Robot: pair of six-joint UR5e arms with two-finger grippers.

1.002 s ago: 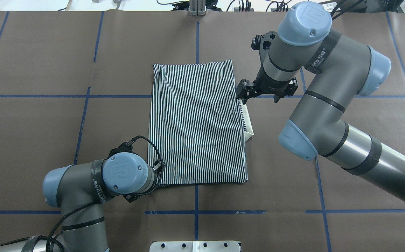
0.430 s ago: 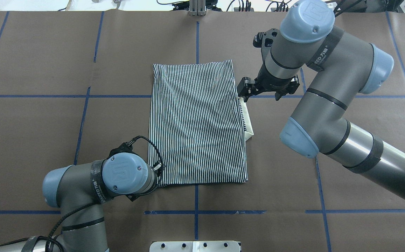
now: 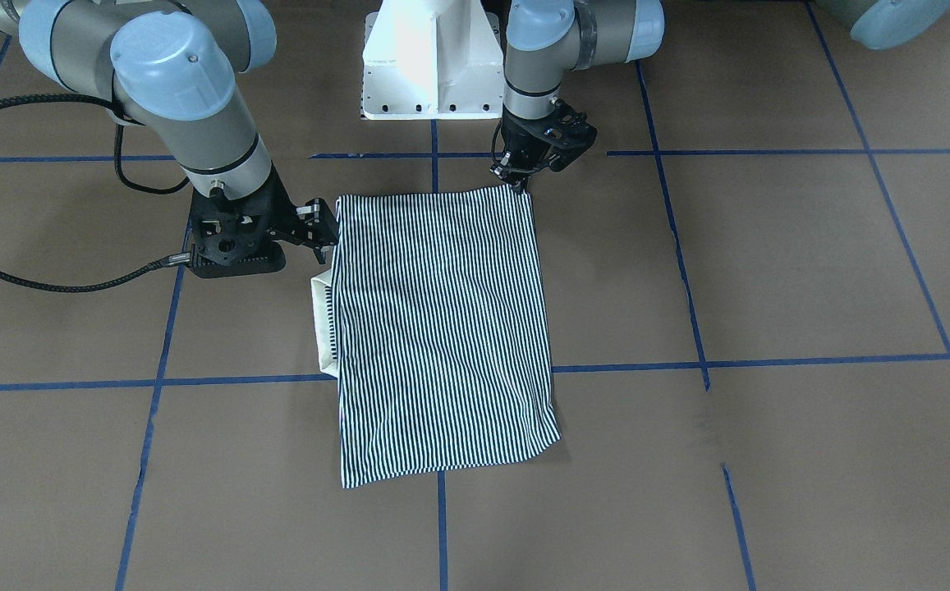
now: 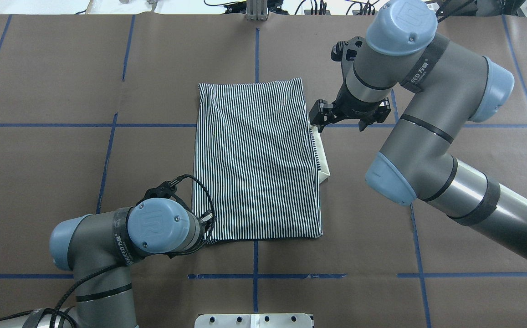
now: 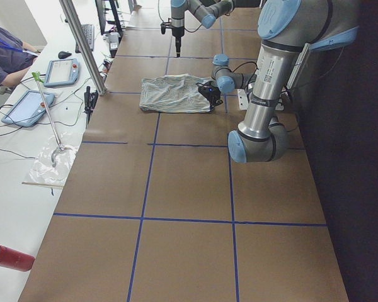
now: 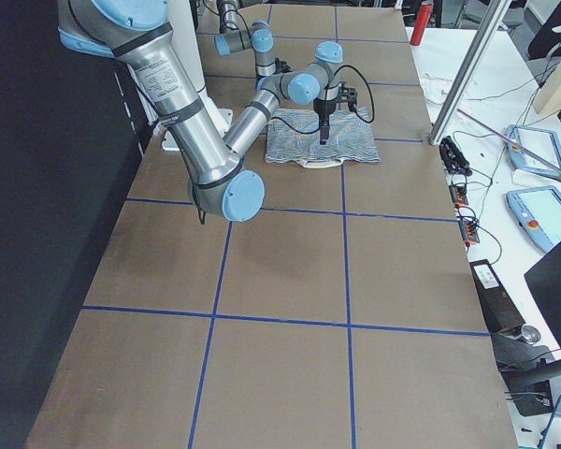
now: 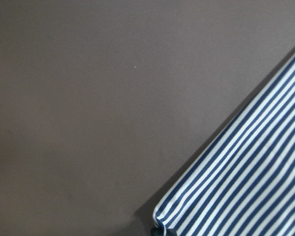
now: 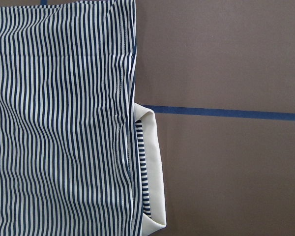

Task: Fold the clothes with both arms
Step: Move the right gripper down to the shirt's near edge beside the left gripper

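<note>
The striped polo shirt (image 4: 256, 159) lies folded in a flat rectangle mid-table, and it also shows in the front view (image 3: 442, 328). Its cream collar (image 4: 322, 157) pokes out of the right edge and is plain in the right wrist view (image 8: 152, 172). My left gripper (image 3: 516, 182) is low at the shirt's near-left corner, which shows in the left wrist view (image 7: 246, 172). The left gripper holds the cloth. My right gripper (image 4: 316, 119) is open and empty, well above the shirt's right edge beside the collar.
The brown table cover (image 4: 63, 182) carries blue tape lines. The white pedestal (image 3: 429, 57) stands at the near edge. A black cable (image 3: 56, 283) loops through the air by my right arm. A metal post (image 4: 256, 11) stands at the far edge.
My left wrist has shifted slightly toward the near-left. My right arm has drifted a little toward the far right. The shirt has not moved.
</note>
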